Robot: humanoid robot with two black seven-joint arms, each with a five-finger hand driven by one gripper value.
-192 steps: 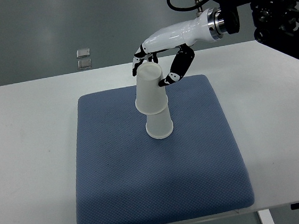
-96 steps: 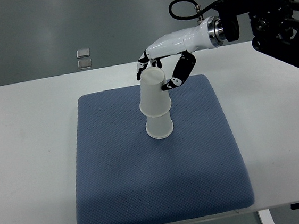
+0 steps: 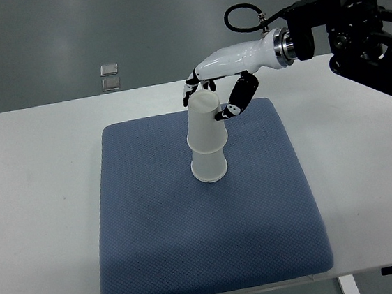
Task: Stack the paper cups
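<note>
Fingers [image 3: 191,91] of the right hand [image 3: 217,81] curl around the upper paper cup [image 3: 204,121], which is held upside down over the lower cup [image 3: 208,165] on a blue mat [image 3: 151,250] covering the worktop [image 3: 34,206].

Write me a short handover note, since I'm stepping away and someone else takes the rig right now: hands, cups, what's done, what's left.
Right hand: fingers curled around the top of the upper paper cup, thumb against its right side; it looks like a grasp.
Left hand: not in view.
Cups: both upside down on the blue mat. The upper cup is held over the lower paper cup, roughly in line with it, covering only its top part.
Done: the upper cup is brought over the lower one.
Left: seat it further down, then open the hand and pull away without tipping the stack.
</note>
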